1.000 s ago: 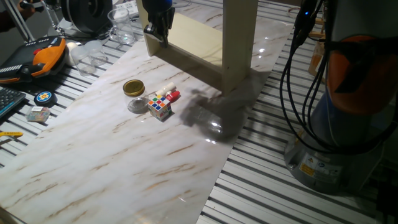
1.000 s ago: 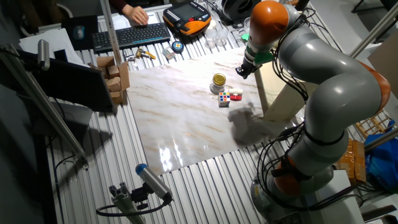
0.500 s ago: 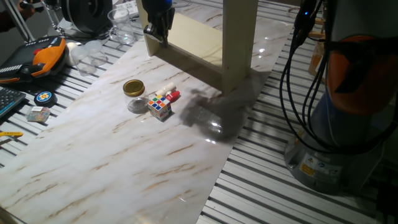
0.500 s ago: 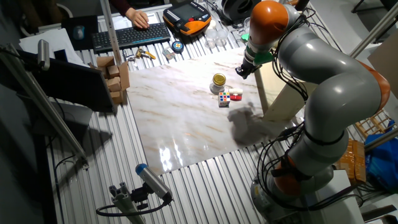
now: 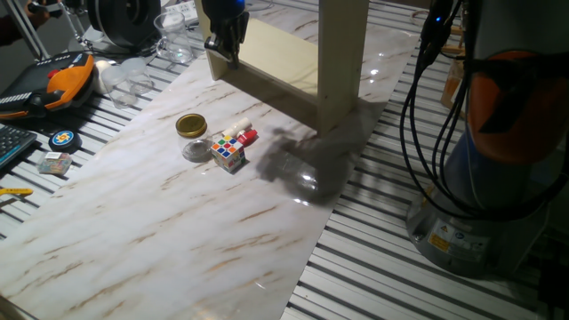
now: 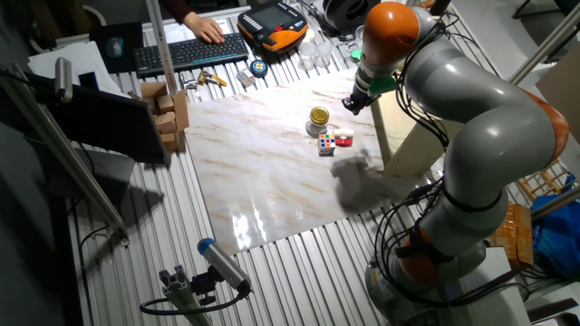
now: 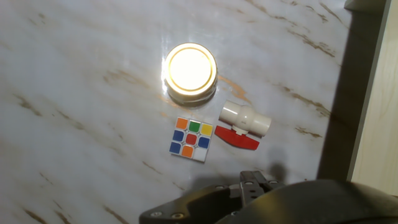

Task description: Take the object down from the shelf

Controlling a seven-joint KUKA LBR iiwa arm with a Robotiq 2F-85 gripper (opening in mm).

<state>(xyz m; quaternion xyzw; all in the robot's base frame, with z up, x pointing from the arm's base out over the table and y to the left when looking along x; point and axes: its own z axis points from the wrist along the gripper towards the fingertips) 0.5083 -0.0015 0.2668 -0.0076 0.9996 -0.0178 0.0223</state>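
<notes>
The cream shelf [image 5: 293, 67] stands at the far end of the marble table top [image 5: 133, 240]; in the other fixed view the shelf [image 6: 408, 136] sits to the left of the arm. No object shows on the shelf boards I can see. My gripper [image 5: 224, 44] hangs at the shelf's left end, above the table, with its fingers together and nothing between them. In the hand view only the fingertips [image 7: 255, 180] show, at the bottom edge. Below lie a gold-lidded jar [image 7: 189, 68], a colour cube [image 7: 191, 139] and a white valve with a red handle [image 7: 244, 123].
The jar [image 5: 191, 127], cube [image 5: 228, 151] and valve [image 5: 242, 135] cluster in front of the shelf. An orange-black pendant [image 5: 62, 76], a keyboard [image 6: 192, 52], clear plastic cups [image 5: 173, 36] and small boxes [image 6: 168, 109] lie beyond the marble. The robot base [image 5: 498, 133] stands at the right.
</notes>
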